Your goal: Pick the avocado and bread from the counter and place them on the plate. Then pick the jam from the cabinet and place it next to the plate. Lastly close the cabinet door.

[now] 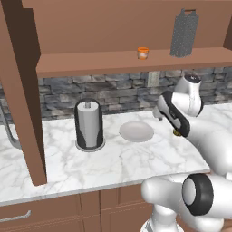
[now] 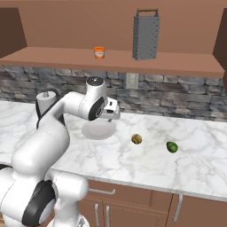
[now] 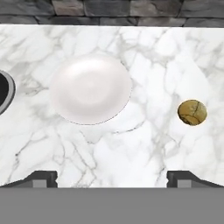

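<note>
On the white marble counter (image 2: pixel 195 164) the pale round plate (image 3: pixel 90 89) lies empty, also seen in the left base view as the plate (image 1: pixel 136 131). The yellow-brown bread (image 3: pixel 192 112) rests on the counter to the plate's right, and the dark green avocado (image 2: pixel 172 147) lies further right of the bread (image 2: pixel 137 139). My gripper (image 3: pixel 113 179) hangs open above the counter between plate and bread, holding nothing. The orange jam (image 2: pixel 99 52) jar stands on the shelf of the open cabinet (image 2: pixel 119 60). The cabinet door (image 1: pixel 22 90) stands swung open at the left.
A tall grey metal grater (image 2: pixel 146 35) stands on the shelf to the right of the jam. A black and silver paper-towel holder (image 1: pixel 89 124) stands left of the plate. A stone backsplash runs behind the counter, with brown drawers below.
</note>
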